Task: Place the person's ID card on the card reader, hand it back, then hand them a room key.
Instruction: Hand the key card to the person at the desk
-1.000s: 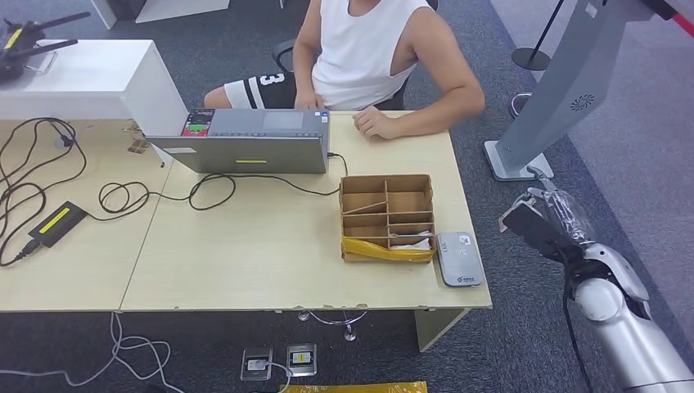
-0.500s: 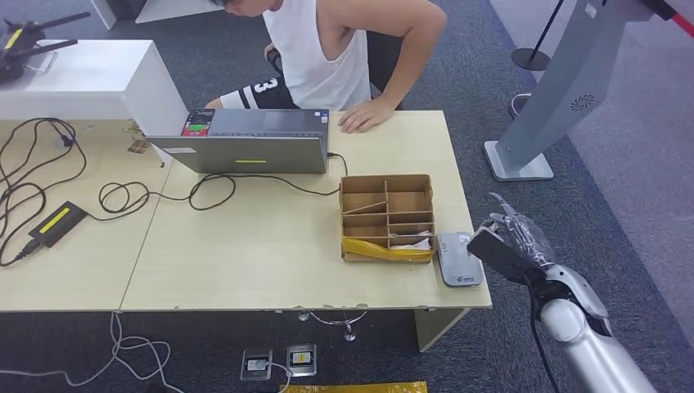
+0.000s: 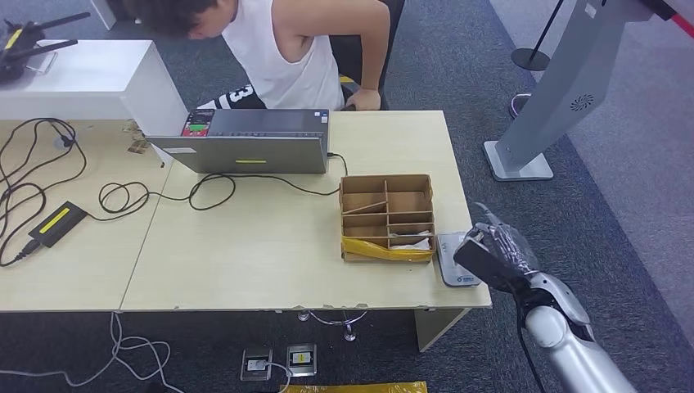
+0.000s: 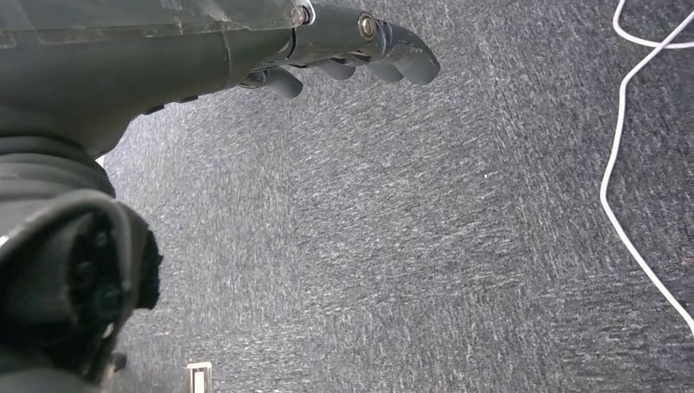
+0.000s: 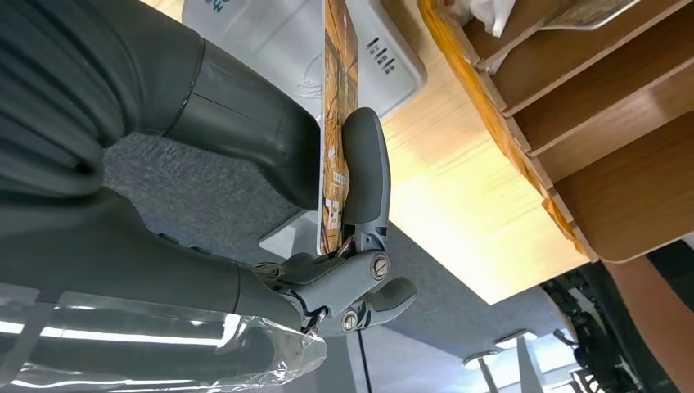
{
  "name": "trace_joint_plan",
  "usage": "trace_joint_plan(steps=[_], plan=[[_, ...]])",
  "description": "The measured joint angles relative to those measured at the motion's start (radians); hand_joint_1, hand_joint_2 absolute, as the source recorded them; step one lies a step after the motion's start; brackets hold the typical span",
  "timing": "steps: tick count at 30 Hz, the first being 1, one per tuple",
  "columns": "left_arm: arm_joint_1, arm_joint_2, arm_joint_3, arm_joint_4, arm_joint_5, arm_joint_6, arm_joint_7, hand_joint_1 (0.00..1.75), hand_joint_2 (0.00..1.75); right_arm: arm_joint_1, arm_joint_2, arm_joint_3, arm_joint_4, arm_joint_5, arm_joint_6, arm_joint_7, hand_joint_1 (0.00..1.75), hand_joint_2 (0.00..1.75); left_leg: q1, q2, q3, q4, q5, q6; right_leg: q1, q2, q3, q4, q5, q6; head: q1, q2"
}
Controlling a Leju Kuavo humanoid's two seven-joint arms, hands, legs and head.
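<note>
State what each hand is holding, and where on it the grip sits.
Right hand pinches the ID card by one end, between thumb and finger. Left hand holds nothing.

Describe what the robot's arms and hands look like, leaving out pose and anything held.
The right arm is a smooth silver tube with a thin black cable alongside it. The right hand is dark grey, wrapped partly in clear plastic film, with a grey ribbed cover behind it and silver screw heads on its fingers. The left hand is dark grey too, with two visible screws.
</note>
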Motion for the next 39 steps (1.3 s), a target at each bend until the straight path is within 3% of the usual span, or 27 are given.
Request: trace_joint_plan(steps=[39], plan=[[-0.002, -0.008, 0.000, 0.000, -0.007, 0.000, 0.000, 0.00, 0.00, 0.028, 0.039, 0.039, 0.100, -0.020, -0.009, -0.007, 1.75, 1.75, 0.000, 0.000, 0.000, 0.000, 0.000, 0.000, 0.000, 0.000, 0.000, 0.000, 0.000, 0.000, 0.000, 0.000]])
